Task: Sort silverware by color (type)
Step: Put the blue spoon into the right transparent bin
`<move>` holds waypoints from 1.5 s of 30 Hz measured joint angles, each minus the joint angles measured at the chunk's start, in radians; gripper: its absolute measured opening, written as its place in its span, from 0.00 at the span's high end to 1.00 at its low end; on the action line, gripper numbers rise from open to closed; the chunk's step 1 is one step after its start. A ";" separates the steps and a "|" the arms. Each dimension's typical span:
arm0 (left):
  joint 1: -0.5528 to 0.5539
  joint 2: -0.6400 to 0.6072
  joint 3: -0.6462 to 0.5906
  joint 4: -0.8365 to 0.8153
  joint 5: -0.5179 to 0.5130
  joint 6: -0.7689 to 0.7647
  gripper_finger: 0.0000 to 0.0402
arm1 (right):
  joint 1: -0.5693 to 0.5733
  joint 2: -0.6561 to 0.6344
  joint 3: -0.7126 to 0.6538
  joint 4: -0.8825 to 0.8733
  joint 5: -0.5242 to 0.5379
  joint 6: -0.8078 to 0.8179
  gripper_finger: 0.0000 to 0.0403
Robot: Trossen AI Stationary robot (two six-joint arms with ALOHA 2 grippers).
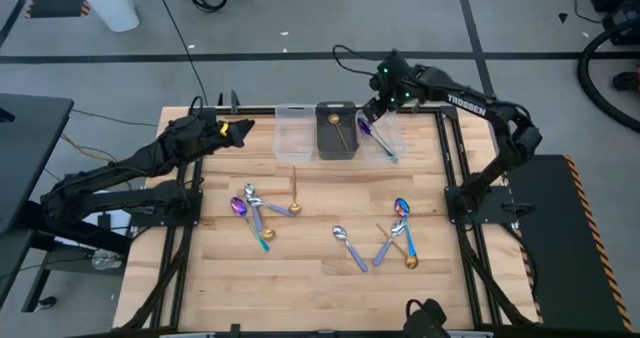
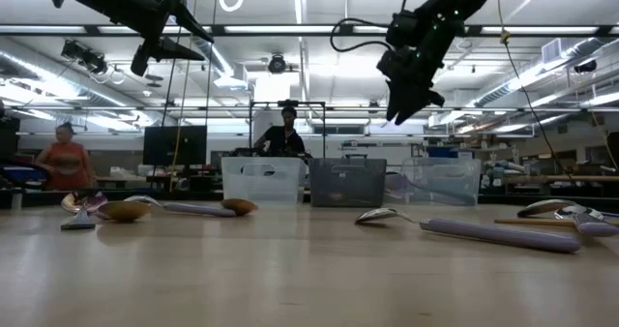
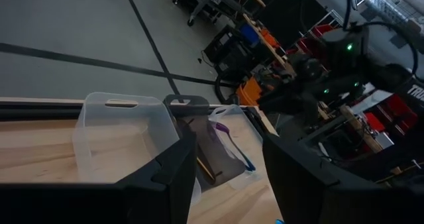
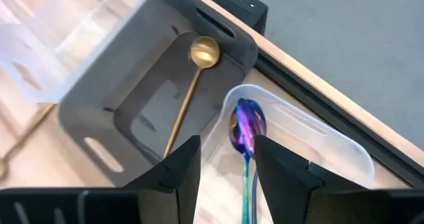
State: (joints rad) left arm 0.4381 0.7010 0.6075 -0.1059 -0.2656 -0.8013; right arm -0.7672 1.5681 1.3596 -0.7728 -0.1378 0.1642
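Right pincer (image 4: pixel 226 159) hovers above rainbow spoons (image 4: pixel 247 128) in the clear bin (image 4: pixel 344 151).
Its fingers stand spread, seemingly not touching the spoons; the arm reads "TROSSEN" (image 1: pixel 466 102). Left pincer (image 1: pixel 238 130) waits, spread.

**Spoons: three binned, the rest loose on the bench**

Taking the dark bin (image 1: pixel 336 131) as landmark: one gold spoon (image 4: pixel 192 78) lies inside it, bowl toward the far wall. Two rainbow spoons lie in the clear bin just to its right, bowls at the far end, handles slanting nearer. On the bench nearer than the bin, to the left, a cluster (image 1: pixel 255 210) of rainbow, silver and gold spoons lies crossed. Nearer and right, another mixed cluster (image 1: pixel 395 236) lies overlapping, with one silver spoon (image 1: pixel 348 247) beside it.
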 joint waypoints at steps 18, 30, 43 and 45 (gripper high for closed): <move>-0.017 0.000 0.000 -0.005 0.047 -0.078 0.55 | 0.140 -0.013 0.181 -0.387 -0.022 0.075 0.62; -0.025 -0.001 0.000 -0.005 0.121 -0.067 0.55 | 0.323 -0.013 0.097 -0.475 -0.044 0.300 0.62; -0.109 -0.001 0.000 -0.005 0.211 -0.069 0.55 | 0.542 -0.012 -0.101 -0.548 -0.016 0.421 0.62; -0.117 -0.001 0.000 -0.005 0.211 -0.070 0.55 | 0.569 -0.012 -0.137 -0.548 -0.015 0.441 0.63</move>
State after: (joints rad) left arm 0.3207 0.7002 0.6071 -0.1108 -0.0551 -0.8711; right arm -0.1984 1.5558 1.2222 -1.3204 -0.1528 0.6049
